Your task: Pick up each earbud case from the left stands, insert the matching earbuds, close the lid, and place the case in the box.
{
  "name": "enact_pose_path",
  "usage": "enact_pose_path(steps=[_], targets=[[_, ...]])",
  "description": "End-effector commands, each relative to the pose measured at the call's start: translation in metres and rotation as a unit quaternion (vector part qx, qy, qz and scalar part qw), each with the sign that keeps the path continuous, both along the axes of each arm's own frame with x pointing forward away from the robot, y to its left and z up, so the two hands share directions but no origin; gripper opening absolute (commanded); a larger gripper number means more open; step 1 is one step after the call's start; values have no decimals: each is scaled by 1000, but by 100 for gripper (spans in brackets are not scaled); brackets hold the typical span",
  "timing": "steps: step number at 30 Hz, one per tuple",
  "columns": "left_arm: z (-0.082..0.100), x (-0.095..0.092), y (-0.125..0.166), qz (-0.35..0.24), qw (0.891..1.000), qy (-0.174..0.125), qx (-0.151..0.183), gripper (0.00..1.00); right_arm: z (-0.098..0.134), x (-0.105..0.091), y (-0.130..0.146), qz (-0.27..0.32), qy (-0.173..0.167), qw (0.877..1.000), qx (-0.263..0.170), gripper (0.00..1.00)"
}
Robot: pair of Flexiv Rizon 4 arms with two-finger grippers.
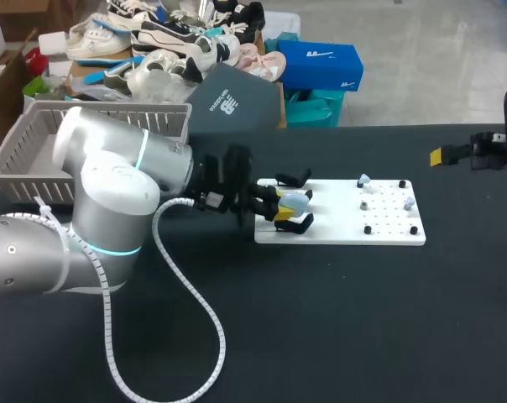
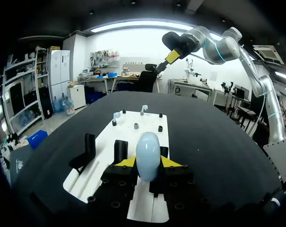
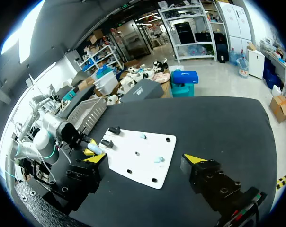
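The left arm (image 1: 111,210) comes in from the left side over the dark tabletop (image 1: 337,319). Its left pincer (image 1: 280,208) is pinching the earbud case (image 1: 297,201). The case is pale blue and round like an egg. In the left wrist view, the two yellow tips touch the case (image 2: 147,153) from both sides, and the case stands up between them. The lid looks closed.

The case is over the left end of a white board (image 1: 337,228) that lies flat on the tabletop. Black stands (image 1: 294,178) sit on that end of the board, one on each side of the case. I cannot tell if the case touches the board.

On the right part of the board are small black pegs (image 1: 368,228) and two pale earbuds (image 1: 364,180), well apart from the case.

The right pincer (image 3: 146,160) is up in the air near the right edge of the tabletop, away from the board. Its fingers are spread wide and hold nothing.

A grey box (image 1: 35,147) with slatted walls sits at the far left, behind the left arm.
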State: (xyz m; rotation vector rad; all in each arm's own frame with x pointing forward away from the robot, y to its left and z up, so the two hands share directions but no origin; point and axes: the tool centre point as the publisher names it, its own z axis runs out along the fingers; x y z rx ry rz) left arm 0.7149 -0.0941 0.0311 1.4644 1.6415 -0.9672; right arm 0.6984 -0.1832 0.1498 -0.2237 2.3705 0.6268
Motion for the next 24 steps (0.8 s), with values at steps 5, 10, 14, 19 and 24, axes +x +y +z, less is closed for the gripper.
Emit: enact_pose_path(steps=[5, 10, 14, 19, 24], targets=[[20, 0, 0, 31, 999, -12, -18, 0, -10, 9, 18, 32, 16, 999, -5, 100], [39, -1, 0, 45, 998, -18, -35, 0, -18, 9, 45, 62, 27, 998, -8, 100], [52, 2, -3, 56, 997, -18, -43, 0, -17, 6, 69, 82, 30, 996, -16, 100], [65, 2, -11, 70, 996, -23, -52, 0, -15, 6, 98, 112, 35, 993, -24, 100], [74, 0, -23, 74, 996, -23, -51, 0, -14, 11, 124, 140, 48, 988, -39, 100]])
